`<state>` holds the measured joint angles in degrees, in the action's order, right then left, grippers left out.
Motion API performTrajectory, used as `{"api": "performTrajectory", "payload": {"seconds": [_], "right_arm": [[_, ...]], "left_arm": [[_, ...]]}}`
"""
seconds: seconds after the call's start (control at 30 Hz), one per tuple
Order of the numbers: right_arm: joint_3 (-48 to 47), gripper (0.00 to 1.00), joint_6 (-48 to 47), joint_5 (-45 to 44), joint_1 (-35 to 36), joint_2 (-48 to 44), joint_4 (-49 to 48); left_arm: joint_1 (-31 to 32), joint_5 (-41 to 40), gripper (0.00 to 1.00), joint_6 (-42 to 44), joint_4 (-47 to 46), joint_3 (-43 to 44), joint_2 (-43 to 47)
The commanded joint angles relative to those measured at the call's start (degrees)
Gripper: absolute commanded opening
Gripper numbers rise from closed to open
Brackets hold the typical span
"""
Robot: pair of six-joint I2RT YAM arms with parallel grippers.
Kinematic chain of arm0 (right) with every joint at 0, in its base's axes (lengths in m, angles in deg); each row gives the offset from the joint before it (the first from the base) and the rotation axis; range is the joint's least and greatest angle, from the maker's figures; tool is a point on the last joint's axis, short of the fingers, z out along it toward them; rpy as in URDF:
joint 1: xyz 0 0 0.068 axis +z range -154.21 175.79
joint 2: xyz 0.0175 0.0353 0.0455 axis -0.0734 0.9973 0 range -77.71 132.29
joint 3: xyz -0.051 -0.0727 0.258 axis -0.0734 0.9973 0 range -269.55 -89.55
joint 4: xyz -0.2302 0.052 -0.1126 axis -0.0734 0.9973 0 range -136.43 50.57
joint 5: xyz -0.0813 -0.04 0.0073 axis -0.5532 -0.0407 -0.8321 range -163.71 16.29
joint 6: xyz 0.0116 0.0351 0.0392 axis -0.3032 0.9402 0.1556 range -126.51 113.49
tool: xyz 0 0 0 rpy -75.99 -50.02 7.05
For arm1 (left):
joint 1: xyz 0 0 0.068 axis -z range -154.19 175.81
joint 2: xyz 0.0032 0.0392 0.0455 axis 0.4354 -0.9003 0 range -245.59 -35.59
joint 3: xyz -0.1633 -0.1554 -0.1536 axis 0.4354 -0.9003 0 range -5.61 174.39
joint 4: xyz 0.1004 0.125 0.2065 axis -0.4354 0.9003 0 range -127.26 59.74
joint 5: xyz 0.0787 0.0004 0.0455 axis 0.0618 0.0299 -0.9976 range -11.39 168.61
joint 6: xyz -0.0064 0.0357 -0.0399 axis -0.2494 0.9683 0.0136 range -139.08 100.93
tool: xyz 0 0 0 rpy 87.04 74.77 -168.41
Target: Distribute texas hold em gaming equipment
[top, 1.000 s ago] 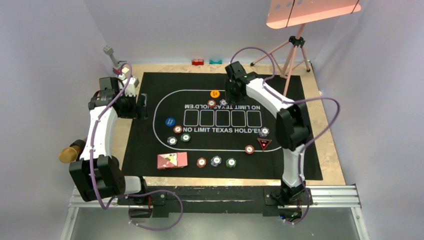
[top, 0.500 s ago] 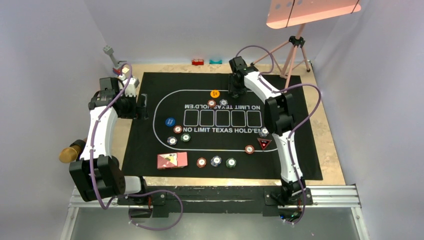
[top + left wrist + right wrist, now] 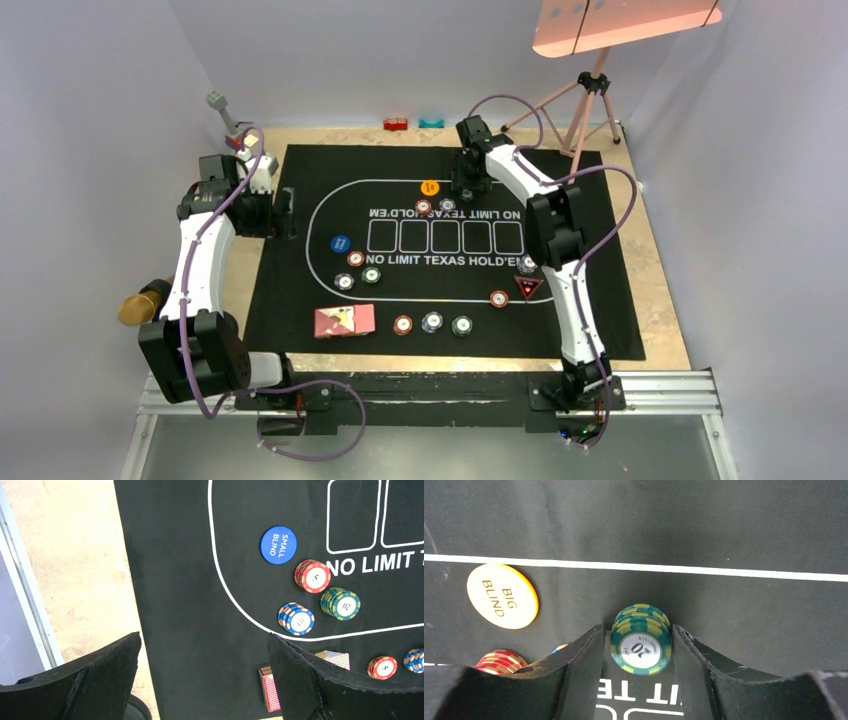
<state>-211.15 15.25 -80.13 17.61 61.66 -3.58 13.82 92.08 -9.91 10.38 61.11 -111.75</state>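
Right end effector is low over the black mat at its far side, with the green 20 chip stack standing on the mat between my fingers. One finger looks to be touching the stack and the other shows a thin dark gap, so I cannot tell if it is actually pinched. The orange BIG BLIND disc lies flat ahead and to the left of that end effector, apart from it. A red chip stack sits just outside the left finger, half hidden by it. Left end effector is spread wide and holds nothing, hanging over the mat's left margin beside the bare table. Ahead and to its right lies the blue SMALL BLIND disc. Closer in on the same side are a red 5 stack, a second green stack and a blue-grey stack, none of them touching. The red-backed cards lie right by its right finger, partly hidden behind it, and another red chip sits further right. In the top view the triangle marker lies well behind the right end effector, back toward its base.
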Motion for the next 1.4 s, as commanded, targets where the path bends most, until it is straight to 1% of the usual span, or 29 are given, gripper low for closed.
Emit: {"api": "performTrajectory", "payload": {"seconds": [0.0, 0.13, 0.23, 0.3, 0.4, 0.5, 0.6, 0.73, 0.83, 0.9, 1.0, 1.1, 1.23, 1.37], "right_arm": [[-1.9, 0.59, -0.2, -0.5, 0.0, -1.8, 0.7], [-2.8, 0.66, -0.6, -1.1, 0.0, -4.2, 1.2], [-2.8, 0.67, -0.4, -2.7, 0.1, -7.8, 1.5], [0.0, 0.67, -0.2, -2.7, 0.5, -12.0, 0.1], [7.4, 0.68, -0.4, -3.3, 2.3, -19.8, -1.8], [16.6, 0.68, -1.2, -4.2, 5.8, -28.9, -2.1], [28.6, 0.68, -1.3, -5.3, 10.9, -37.3, -3.2], [44.2, 0.71, 1.8, -5.2, 18.0, -46.5, -3.4], [53.3, 0.74, 4.9, -3.7, 23.7, -52.2, -2.7], [57.6, 0.75, 7.0, -2.4, 27.2, -54.9, -2.0], [61.8, 0.77, 9.3, -1.1, 30.8, -57.4, -0.9], [64.3, 0.78, 10.3, 0.5, 32.6, -58.6, -1.0], [67.0, 0.8, 10.3, 2.6, 34.2, -57.9, -3.0], [68.7, 0.8, 10.4, 3.0, 35.1, -55.6, -4.8]], "left_arm": [[-0.6, 0.8, 1.0, 0.5, -1.2, -0.2, 0.7], [-0.6, 0.9, 1.0, 0.3, -1.2, -0.2, 0.8], [-0.6, 1.0, 1.0, 0.4, -1.1, -0.2, 0.9], [-0.5, 1.0, 1.0, 0.4, -1.1, -0.3, 0.9], [-0.5, 0.9, 1.0, 0.3, -1.2, -0.4, 1.0], [-0.6, 0.7, 1.0, 0.4, -1.3, -0.3, 1.1], [-0.5, 0.8, 1.0, 0.5, -1.2, -0.4, 1.0], [-0.5, 0.8, 1.0, 0.4, -1.2, -0.3, 0.7], [-0.6, 0.8, 1.0, 0.4, -1.2, -0.3, 0.8], [-0.5, 0.8, 1.0, 0.4, -1.3, -0.3, 0.8], [-0.5, 0.9, 1.0, 0.2, -1.3, -0.2, 0.7], [-0.5, 0.9, 1.0, 0.1, -1.0, -0.1, 0.8], [-0.5, 0.9, 1.0, 0.1, -0.9, -0.1, 1.0], [-0.5, 0.8, 1.0, 0.1, -0.9, -0.2, 1.0]]}}
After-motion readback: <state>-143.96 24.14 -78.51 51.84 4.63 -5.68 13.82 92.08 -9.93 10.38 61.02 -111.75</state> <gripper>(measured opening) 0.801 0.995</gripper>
